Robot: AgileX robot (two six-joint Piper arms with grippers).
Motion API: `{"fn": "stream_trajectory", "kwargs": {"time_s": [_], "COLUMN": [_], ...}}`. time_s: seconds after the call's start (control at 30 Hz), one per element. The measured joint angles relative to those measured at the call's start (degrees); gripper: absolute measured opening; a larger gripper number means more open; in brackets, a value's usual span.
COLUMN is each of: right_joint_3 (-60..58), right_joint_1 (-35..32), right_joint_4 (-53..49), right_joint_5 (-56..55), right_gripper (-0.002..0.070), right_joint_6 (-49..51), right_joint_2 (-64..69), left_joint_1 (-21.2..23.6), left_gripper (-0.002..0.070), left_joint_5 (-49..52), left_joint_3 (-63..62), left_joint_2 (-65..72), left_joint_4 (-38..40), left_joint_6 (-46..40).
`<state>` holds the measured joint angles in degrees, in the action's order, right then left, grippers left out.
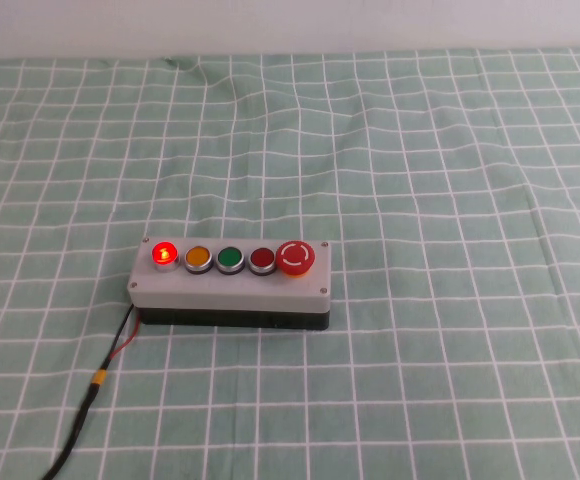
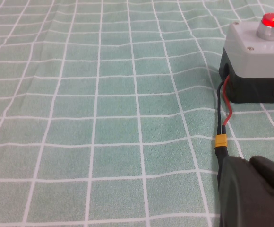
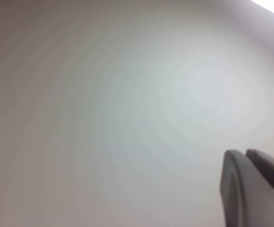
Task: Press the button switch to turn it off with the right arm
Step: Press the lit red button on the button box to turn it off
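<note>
The button box [image 1: 232,288] has a grey lid on a black base and lies left of the table's middle. Its leftmost button [image 1: 163,252] glows red; beside it come a yellow button [image 1: 198,257], a green button [image 1: 230,258], a dark red button [image 1: 262,259] and a large red mushroom button [image 1: 295,256]. My left gripper [image 2: 248,163] is shut and empty, low over the cloth at the near-left corner of the high view. My right gripper [image 3: 244,152] is shut, faces a blank white surface, and is outside the high view.
A black cable with red wire and a yellow connector [image 1: 100,378] runs from the box's left end toward the near-left table corner, passing close by the left gripper [image 2: 220,141]. A green checked cloth [image 1: 450,200] covers the table.
</note>
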<state>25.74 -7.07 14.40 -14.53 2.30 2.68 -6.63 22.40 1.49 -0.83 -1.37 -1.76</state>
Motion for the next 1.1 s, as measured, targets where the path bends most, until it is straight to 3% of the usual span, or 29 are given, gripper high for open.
{"fn": "stream_trajectory", "kwargs": {"time_s": [0.43,0.6,0.73,0.87,1.1], "right_joint_3": [24.7,25.4,25.4,25.4,25.4], "right_joint_1": [0.0,0.0,0.0,0.0,0.4], "right_joint_4": [-1.0,-0.5,7.6,17.5,41.8], "right_joint_5": [38.3,41.9,45.5,50.8,57.5], "right_gripper": [-0.0016,-0.0016,-0.0016,-0.0016,-0.0014], "right_joint_6": [0.0,0.1,-0.6,-10.4,-39.1], "right_joint_2": [27.7,36.9,43.7,51.5,64.5], "left_joint_1": [0.0,0.0,0.0,0.0,0.0], "left_gripper": [-0.0003,-0.0003,-0.0003,-0.0003,-0.0003], "left_joint_5": [0.0,0.0,0.0,0.0,0.0], "left_joint_3": [0.0,0.0,0.0,0.0,0.0], "left_joint_2": [0.0,0.0,0.0,0.0,0.0], "left_joint_4": [0.0,0.0,0.0,0.0,0.0], "left_joint_6": [0.0,0.0,0.0,0.0,0.0]}}
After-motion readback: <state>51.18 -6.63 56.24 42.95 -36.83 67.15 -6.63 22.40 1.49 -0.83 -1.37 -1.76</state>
